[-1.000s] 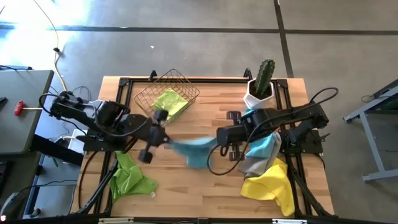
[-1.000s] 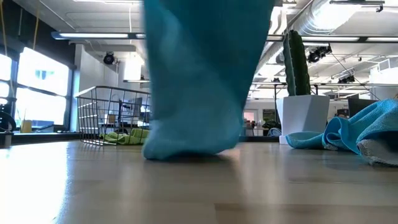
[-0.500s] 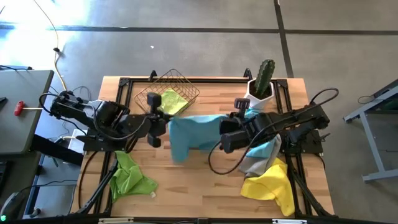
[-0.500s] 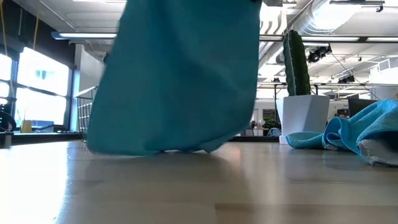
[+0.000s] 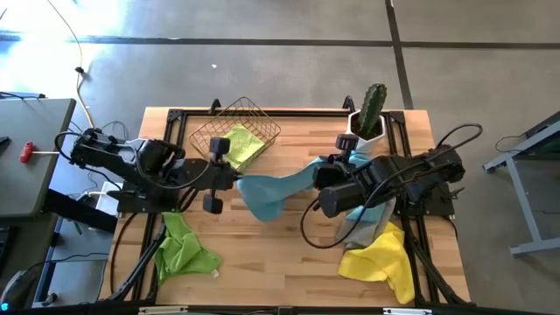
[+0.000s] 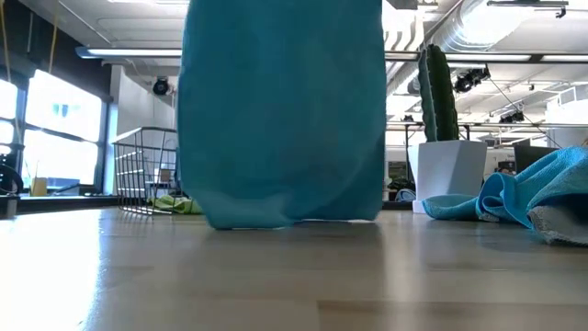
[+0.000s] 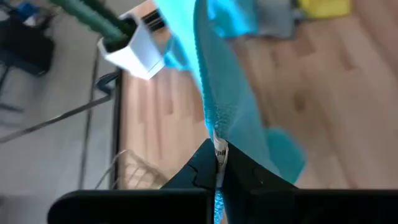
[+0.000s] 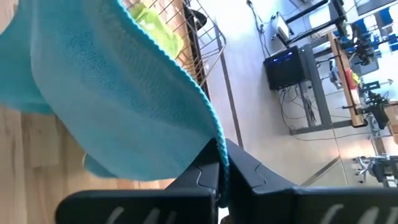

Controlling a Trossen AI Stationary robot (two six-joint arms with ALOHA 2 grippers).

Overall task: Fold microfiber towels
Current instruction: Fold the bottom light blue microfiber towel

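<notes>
A light blue towel [image 5: 273, 188] hangs between my two grippers over the middle of the table; in the low view [image 6: 285, 119] its lower edge brushes the tabletop. My left gripper [image 5: 229, 179] is shut on its left top corner. My right gripper [image 5: 322, 175] is shut on its right top corner. A lime green towel [image 5: 184, 249] lies crumpled at the near left. Another lime green one [image 5: 238, 144] lies in the wire basket. A second light blue towel [image 5: 372, 208], a grey one [image 5: 357, 232] and a yellow one [image 5: 381, 260] lie piled at the right. My left gripper pinches the blue towel's corner, at its hemmed edge with a small white tag [image 7: 219, 151], between its two fingertips. The towel hangs below and stretches away toward the other gripper. My right gripper pinches the towel's other top corner at the hemmed edge [image 8: 219, 152] between its two fingertips. The cloth hangs below the fingers and sags slightly between the two grippers, its bottom edge [image 6: 285, 219] at the tabletop.
A wire basket [image 5: 223, 131] stands at the far left centre. A cactus in a white pot [image 5: 367, 122] stands at the far right. Bare wood shows in the near middle of the table [image 5: 280, 262].
Both grippers have kept hold of the blue towel and swung it: it was spread wider toward the far edge half a second ago, and now hangs narrower again, its bottom edge near the tabletop. My right gripper has shifted slightly up and toward the far edge.
</notes>
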